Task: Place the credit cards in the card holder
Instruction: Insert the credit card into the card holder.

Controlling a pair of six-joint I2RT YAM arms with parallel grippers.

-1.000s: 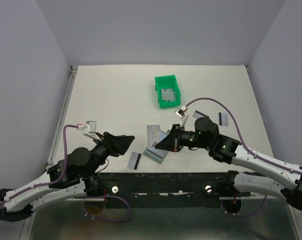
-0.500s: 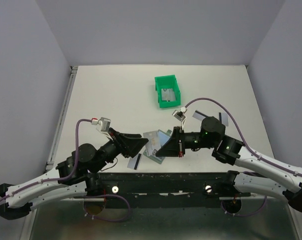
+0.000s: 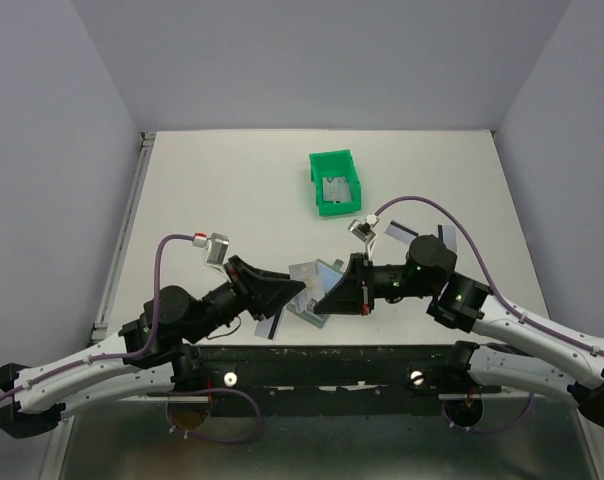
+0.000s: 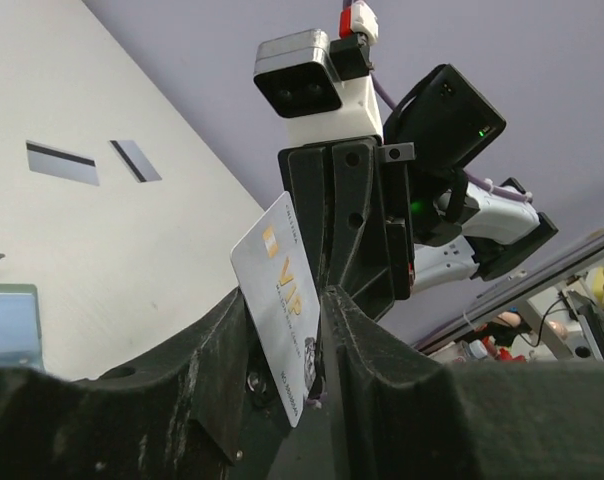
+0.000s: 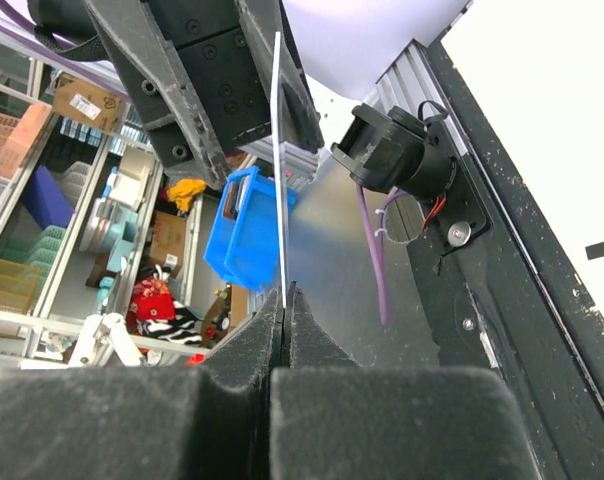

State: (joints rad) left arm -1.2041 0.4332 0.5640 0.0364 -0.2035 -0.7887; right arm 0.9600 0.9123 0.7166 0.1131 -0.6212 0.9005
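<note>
Right gripper pinches a thin white plastic card on edge; left gripper stands half-wide around it. Closing off-square could twist or drop it.

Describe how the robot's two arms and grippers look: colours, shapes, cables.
The left arm and right arm have white links and black joints. The left gripper and right gripper are black, tapering wedges. A purple cable loops to a small pale camera on each wrist. Green lights glow on the right arm.
</note>
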